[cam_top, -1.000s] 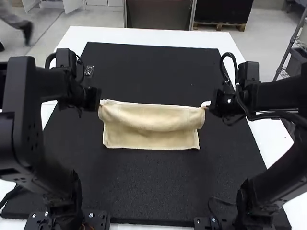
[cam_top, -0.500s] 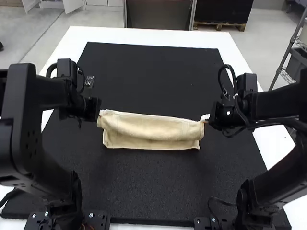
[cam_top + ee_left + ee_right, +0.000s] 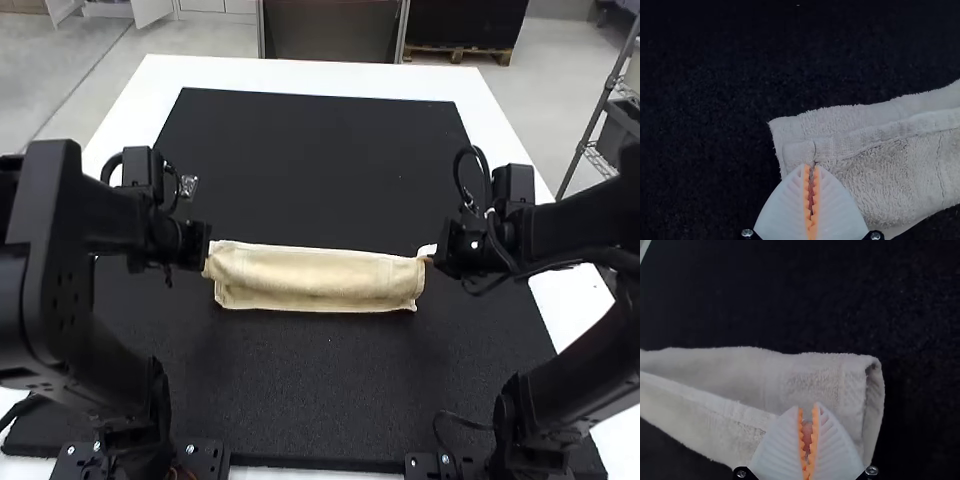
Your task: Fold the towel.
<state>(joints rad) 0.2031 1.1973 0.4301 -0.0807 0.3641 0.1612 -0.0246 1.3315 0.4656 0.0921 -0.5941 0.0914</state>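
The cream towel (image 3: pixel 315 278) lies as a narrow folded band across the middle of the dark mat, its upper layer covering most of the strip nearest the arms. At its left end is my left gripper (image 3: pixel 207 258), and at its right end my right gripper (image 3: pixel 430 258). In the left wrist view, my left gripper (image 3: pixel 811 172) is shut on the towel (image 3: pixel 880 175) close to a corner, beside a hemmed edge. In the right wrist view, my right gripper (image 3: pixel 807 415) pinches the towel (image 3: pixel 810 377) near its rolled-over end, where a loop of cloth shows.
A black mat (image 3: pixel 310 385) covers most of the white table (image 3: pixel 300 75) around the towel. Both arm bases stand at the near edge, and the two forearms reach in from the sides.
Both grippers have come toward the near side, drawing the towel's far edge with them. The band is narrower, and the upper layer covers more of the near strip.
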